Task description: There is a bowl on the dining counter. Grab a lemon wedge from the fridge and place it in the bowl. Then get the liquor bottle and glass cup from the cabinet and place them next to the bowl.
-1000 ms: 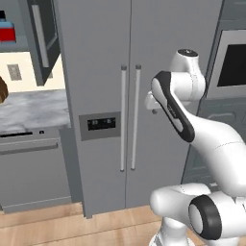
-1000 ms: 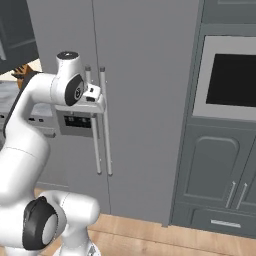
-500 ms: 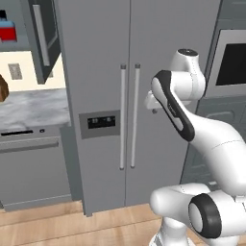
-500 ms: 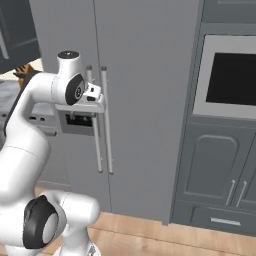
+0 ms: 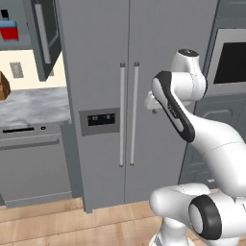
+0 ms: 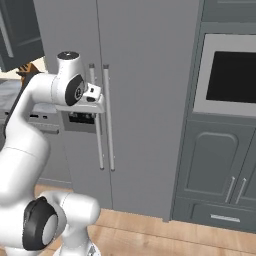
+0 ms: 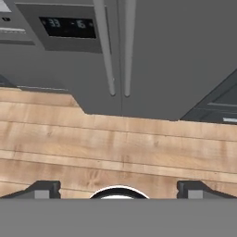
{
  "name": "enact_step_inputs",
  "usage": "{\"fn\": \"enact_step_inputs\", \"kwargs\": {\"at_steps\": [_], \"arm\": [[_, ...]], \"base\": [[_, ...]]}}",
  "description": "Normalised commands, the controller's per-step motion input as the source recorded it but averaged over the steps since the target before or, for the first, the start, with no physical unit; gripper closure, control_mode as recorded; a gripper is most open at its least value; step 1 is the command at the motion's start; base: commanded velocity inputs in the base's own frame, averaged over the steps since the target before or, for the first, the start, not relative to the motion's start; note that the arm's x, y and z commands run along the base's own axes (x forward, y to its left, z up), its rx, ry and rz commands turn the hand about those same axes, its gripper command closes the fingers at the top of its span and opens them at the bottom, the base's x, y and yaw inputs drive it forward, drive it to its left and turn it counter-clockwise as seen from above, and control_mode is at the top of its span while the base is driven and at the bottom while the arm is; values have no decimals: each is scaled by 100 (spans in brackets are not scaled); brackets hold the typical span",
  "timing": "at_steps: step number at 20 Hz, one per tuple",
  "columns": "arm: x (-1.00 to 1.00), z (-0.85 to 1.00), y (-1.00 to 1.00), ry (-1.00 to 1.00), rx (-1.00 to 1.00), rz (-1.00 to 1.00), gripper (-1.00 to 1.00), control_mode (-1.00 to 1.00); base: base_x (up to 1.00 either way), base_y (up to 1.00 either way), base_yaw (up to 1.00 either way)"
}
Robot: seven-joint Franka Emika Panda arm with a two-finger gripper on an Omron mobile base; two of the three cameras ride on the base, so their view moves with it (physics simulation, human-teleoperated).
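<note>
The tall grey fridge (image 5: 96, 72) stands straight ahead with both doors shut, so the lemon wedge is hidden. Its two bar handles (image 5: 129, 115) meet at the middle, and the dark dispenser panel (image 5: 100, 120) sits to their left. My hand (image 6: 92, 95) hovers well short of those handles (image 6: 102, 115) at about chest height, not touching them. In the hand view my gripper (image 7: 119, 190) is open wide and empty, above the wooden floor. At the upper left the cabinet (image 5: 44, 38) has its door open, and the liquor bottle (image 5: 7, 30) shows on its shelf. Bowl, dining counter and glass cup are out of view.
A built-in oven (image 6: 230, 75) with grey cabinet doors (image 6: 215, 165) below it stands right of the fridge. Left of the fridge are a marble worktop (image 5: 33, 103) and a dishwasher front (image 5: 29, 163). Wooden floor (image 7: 115, 143) runs along the fridge's foot.
</note>
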Motion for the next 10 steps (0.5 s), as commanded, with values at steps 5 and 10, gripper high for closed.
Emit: {"fn": "enact_step_inputs", "kwargs": {"at_steps": [5, 10], "arm": [[26, -3, 23, 0, -4, -4, -100, -100], [62, 0, 23, -7, 1, -2, -100, -100]], "base": [[0, 0, 0], [0, 0, 0]]}}
